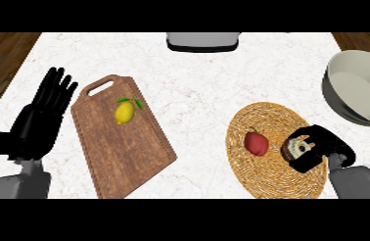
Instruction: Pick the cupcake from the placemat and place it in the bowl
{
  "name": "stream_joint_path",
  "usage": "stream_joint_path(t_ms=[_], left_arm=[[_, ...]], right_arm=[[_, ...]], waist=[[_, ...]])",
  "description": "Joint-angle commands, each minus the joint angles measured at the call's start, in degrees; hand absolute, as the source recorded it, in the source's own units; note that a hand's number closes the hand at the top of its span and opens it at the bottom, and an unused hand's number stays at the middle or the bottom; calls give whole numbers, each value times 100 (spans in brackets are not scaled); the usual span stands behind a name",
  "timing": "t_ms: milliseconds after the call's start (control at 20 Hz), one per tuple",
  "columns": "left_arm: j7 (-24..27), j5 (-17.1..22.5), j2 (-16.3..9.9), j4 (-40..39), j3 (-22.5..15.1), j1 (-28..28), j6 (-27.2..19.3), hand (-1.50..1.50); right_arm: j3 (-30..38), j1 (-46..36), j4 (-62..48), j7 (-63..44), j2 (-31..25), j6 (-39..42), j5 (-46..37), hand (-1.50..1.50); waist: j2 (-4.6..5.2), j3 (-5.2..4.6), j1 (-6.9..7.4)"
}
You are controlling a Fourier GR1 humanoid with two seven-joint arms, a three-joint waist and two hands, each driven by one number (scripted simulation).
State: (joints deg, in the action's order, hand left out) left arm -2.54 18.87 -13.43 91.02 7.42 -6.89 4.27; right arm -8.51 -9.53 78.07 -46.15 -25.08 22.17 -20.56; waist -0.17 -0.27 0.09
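Note:
A round woven placemat point(271, 183) lies at the lower right of the counter. On it sits a red fruit-like object point(256, 143). Just right of that, my right hand point(323, 148) is curled round the dark cupcake point(295, 149) with a pale top, over the placemat's right side; the fingers hide much of it. The pale bowl point(348, 90) stands at the right edge, above and right of the placemat, partly cut off. At the left edge my left hand point(43, 115) rests open, fingers up.
A wooden cutting board point(123, 147) with a handle hole lies left of centre, carrying a yellow lemon point(125, 112) with green leaves. A grey-white object point(203, 41) sits at the counter's far edge. Dark wood floor shows at both top corners.

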Motion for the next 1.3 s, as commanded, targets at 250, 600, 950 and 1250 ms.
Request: stream_joint_path(t_ms=[250, 600, 950, 1250], left_arm=[[-130, 58, 2, -25, 243, -167, 66, 0], [-96, -94, 214, 274, -18, 236, 73, 0], [64, -104, 42, 98, 245, 214, 81, 0], [49, 33, 43, 163, 322, 316, 171, 0]], right_arm=[[-246, -5, -38, 439, 263, 149, -771, 150], [-492, 38, 154, 2273, -662, 443, -1151, 150], [-799, 682, 1581, 5303, -2159, -202, -1564, 150], [1035, 1440, 2050, 5798, -2717, -975, -839, 150]], waist=[[16, 26, -10], [4, 33, -4], [-41, 37, -221], [-33, 24, -222]])
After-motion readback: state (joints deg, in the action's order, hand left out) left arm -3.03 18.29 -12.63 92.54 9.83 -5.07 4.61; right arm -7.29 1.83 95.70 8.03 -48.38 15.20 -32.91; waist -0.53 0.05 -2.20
